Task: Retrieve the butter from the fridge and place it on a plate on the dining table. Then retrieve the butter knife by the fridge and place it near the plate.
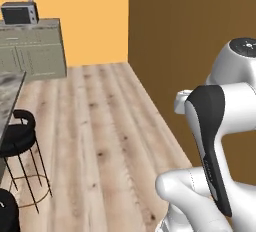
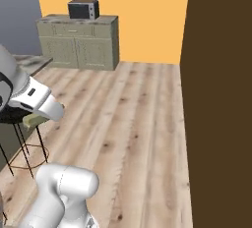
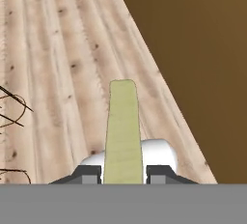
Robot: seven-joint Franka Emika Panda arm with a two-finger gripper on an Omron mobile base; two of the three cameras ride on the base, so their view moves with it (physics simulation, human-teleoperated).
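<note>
Over on the left stands a black stool [image 1: 17,136] beside the marbled dining table [image 1: 9,93], with plank floor [image 3: 58,73] stretching to the brown wall [image 3: 193,49] on the right. The gripper [image 3: 124,172] is clamped on the butter [image 3: 123,131], a pale yellow stick poking straight out between the fingers [image 3: 89,172] above the floor.

One pale yellow rectangular butter stick [image 3: 123,131]. One dark grey box microwave [image 2: 83,9] far left. Two black round-seat metal stools [image 1: 17,136] near left. One beige drawer cabinet [image 2: 78,42] far.
</note>
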